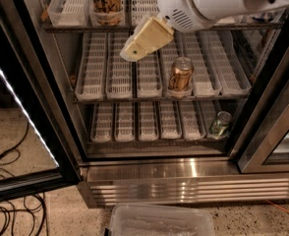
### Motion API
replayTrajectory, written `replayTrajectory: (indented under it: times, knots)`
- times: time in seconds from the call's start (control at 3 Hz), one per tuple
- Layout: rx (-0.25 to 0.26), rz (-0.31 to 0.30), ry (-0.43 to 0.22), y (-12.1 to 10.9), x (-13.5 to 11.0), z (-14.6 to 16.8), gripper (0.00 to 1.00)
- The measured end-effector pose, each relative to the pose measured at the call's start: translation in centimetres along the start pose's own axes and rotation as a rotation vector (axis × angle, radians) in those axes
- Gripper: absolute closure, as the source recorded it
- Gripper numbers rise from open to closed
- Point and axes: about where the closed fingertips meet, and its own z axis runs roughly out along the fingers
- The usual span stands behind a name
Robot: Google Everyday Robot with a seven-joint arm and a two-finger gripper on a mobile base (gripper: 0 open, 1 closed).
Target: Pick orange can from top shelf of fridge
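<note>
The orange can [106,3] stands at the front of a white lane tray on the top shelf [75,27] of the fridge [159,176], upper left of centre; its top is cut off by the frame. My gripper [131,50] hangs from the white arm just right of and below the can, in front of the shelf edge, apart from the can. Its cream fingers point down-left.
A shorter copper can [180,74] stands on the middle shelf. A small green-silver can [218,124] stands at the right of the bottom shelf. The black-framed glass door [21,132] is open at the left. Cables [7,181] lie on the floor. A clear plastic bin [159,222] sits below.
</note>
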Motion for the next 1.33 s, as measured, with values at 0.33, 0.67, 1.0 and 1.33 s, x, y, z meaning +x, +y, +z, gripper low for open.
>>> replayTrajectory:
  times: [0.33, 0.67, 1.0, 1.33]
  knots:
    - [0.0, 0.0, 0.0, 0.0, 0.0, 0.0, 0.0]
    - [0.033, 0.011, -0.027, -0.2, -1.3, 0.0, 0.0]
    - [0.095, 0.061, -0.077, -0.5, -2.8, 0.5, 0.0]
    - [0.165, 0.161, -0.167, -0.7, -4.5, 1.1, 0.0]
